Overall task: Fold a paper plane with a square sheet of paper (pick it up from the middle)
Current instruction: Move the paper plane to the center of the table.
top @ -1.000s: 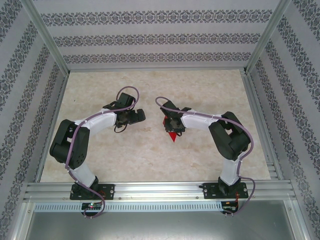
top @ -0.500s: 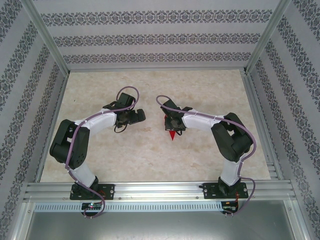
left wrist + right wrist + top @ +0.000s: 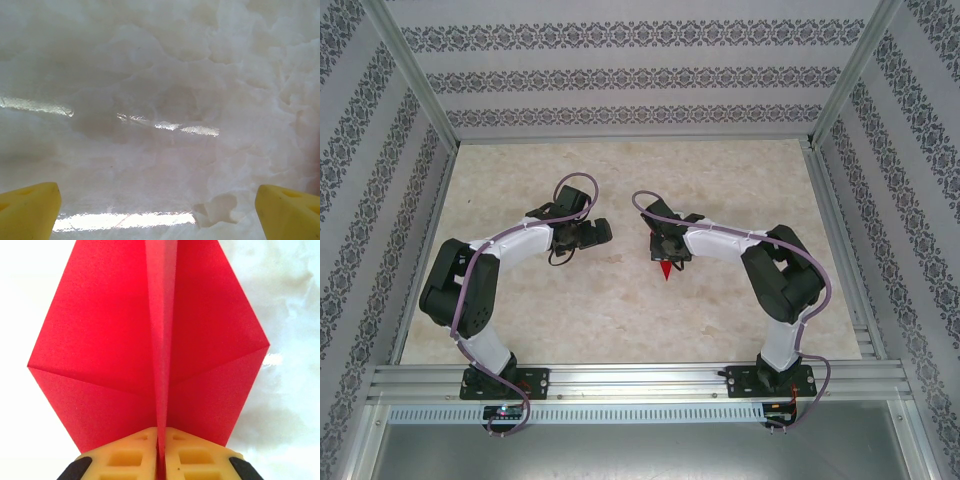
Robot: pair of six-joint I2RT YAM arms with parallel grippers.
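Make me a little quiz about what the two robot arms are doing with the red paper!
1. True or false: the left gripper is shut tight above the table.
2. What is the right gripper pinching? A) the middle ridge of the red paper plane; B) a purple cable; C) nothing at all.
3. What colour are the left gripper's fingers?
Key: 1 false, it is wide open. 2 A. 3 yellow.
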